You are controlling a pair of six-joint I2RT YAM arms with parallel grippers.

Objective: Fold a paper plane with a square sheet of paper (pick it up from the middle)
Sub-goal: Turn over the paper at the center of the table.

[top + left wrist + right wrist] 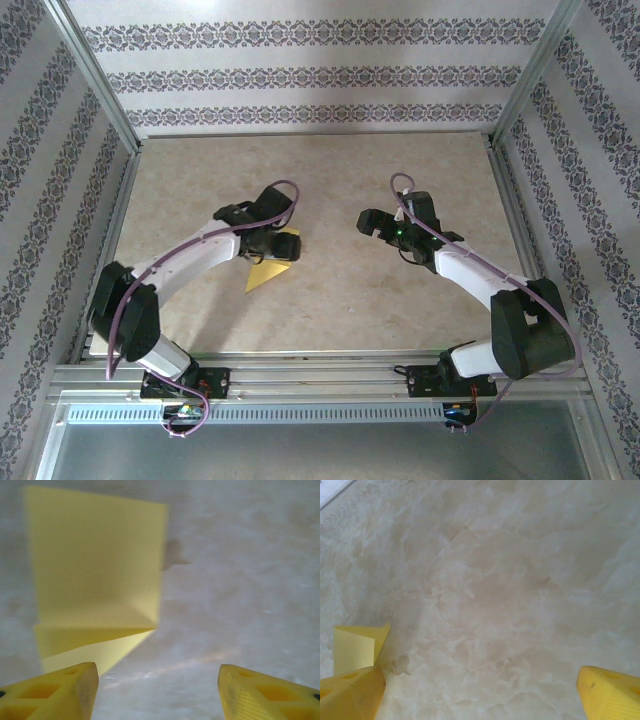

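The folded yellow paper point(268, 272) lies on the table point(400, 300), seemingly just under the left gripper point(283, 242), whose jaws stand apart, holding nothing. The right gripper point(372, 226) gapes wide nearby.

A pale marbled surface point(340, 180), evenly lit, is boxed left, right and far by walls point(320, 70) papered in grey floral stripes.
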